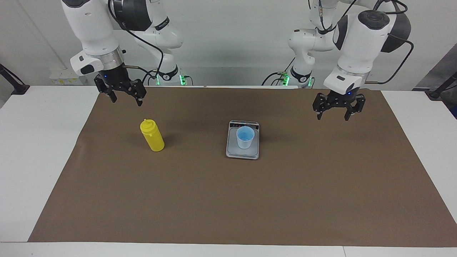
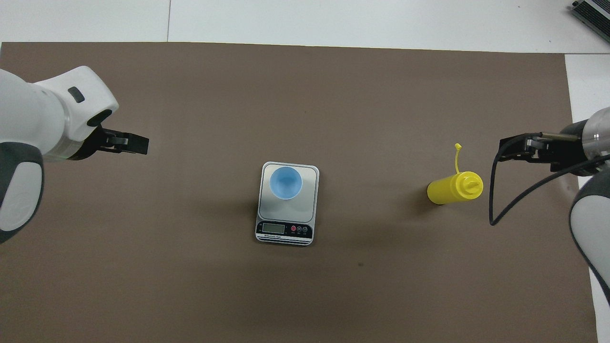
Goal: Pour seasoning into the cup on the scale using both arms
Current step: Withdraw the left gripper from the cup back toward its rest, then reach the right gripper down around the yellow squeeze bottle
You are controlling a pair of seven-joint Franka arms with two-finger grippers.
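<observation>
Seasoning: the yellow squeeze bottle (image 1: pixel 152 136) stands upright on the brown mat (image 1: pixel 228 200), toward the right arm's end of the counter (image 1: pixel 35 150), well apart from the scale.
Lid: its small tethered lid (image 2: pixel 458 147) hangs open beside the nozzle.
Scale: the scale (image 1: pixel 242 151) lies flat near the middle of the mat, with its display strip (image 2: pixel 284 229) at the end nearer to the robots.
Cup: the pale-blue cup (image 1: pixel 245 137) stands upright on the weighing plate of the scale.
Right gripper: the right gripper (image 1: pixel 123 96) hangs in the air over the mat, near the bottle but not touching it; its fingers are spread apart and hold nothing.
Left gripper: the left gripper (image 1: pixel 338 109) hangs over the mat toward the left arm's end, well apart from the scale; its fingers are spread apart and empty too.
</observation>
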